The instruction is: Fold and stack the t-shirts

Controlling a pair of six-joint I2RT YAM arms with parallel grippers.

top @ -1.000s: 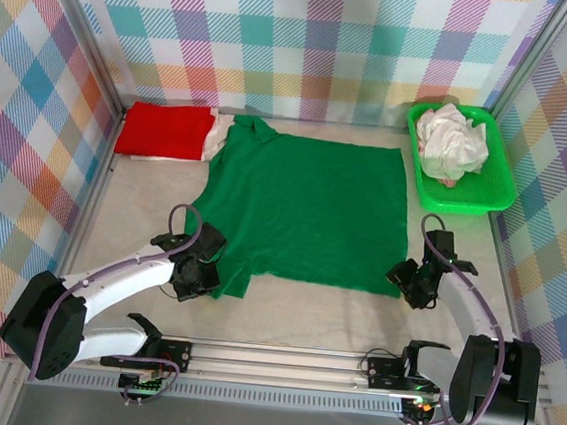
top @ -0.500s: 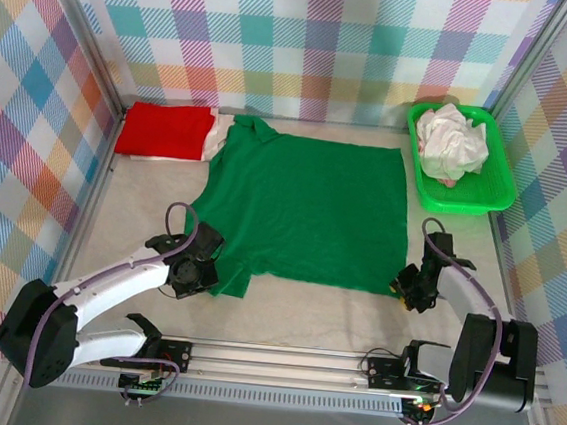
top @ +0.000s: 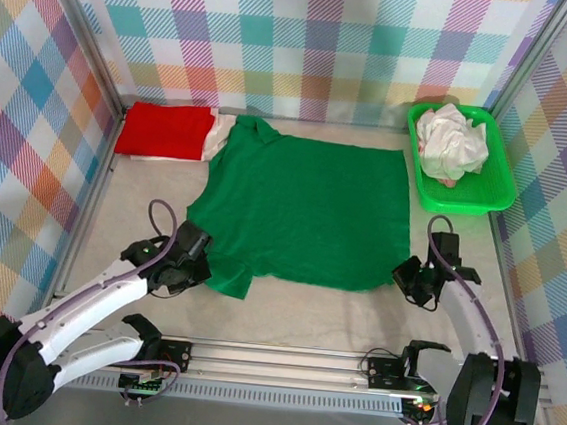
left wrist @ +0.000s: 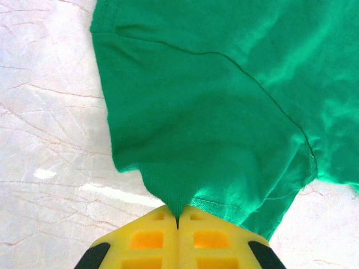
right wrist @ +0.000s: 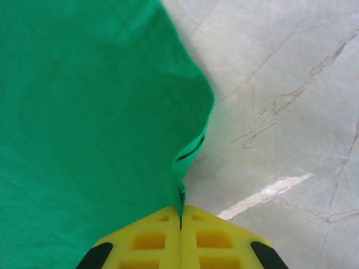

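Note:
A dark green t-shirt (top: 309, 210) lies spread flat in the middle of the table. My left gripper (top: 197, 256) is shut on the cloth of its near left sleeve (left wrist: 185, 168), yellow pads pressed together with fabric pinched between them. My right gripper (top: 406, 276) is shut on the shirt's near right hem corner (right wrist: 179, 185). A folded red t-shirt (top: 166, 129) lies at the back left, with a strip of white cloth (top: 213, 137) at its right edge, beside the green collar. Crumpled white t-shirts (top: 451, 140) fill the tray.
A bright green plastic tray (top: 481, 199) stands at the back right. Checked walls close in the back and both sides. Bare marbled table (top: 304, 310) runs between the shirt's near edge and the rail at the front.
The right gripper has closed on the shirt's near right corner. The left arm has risen a little with the sleeve, lifting the near left cloth.

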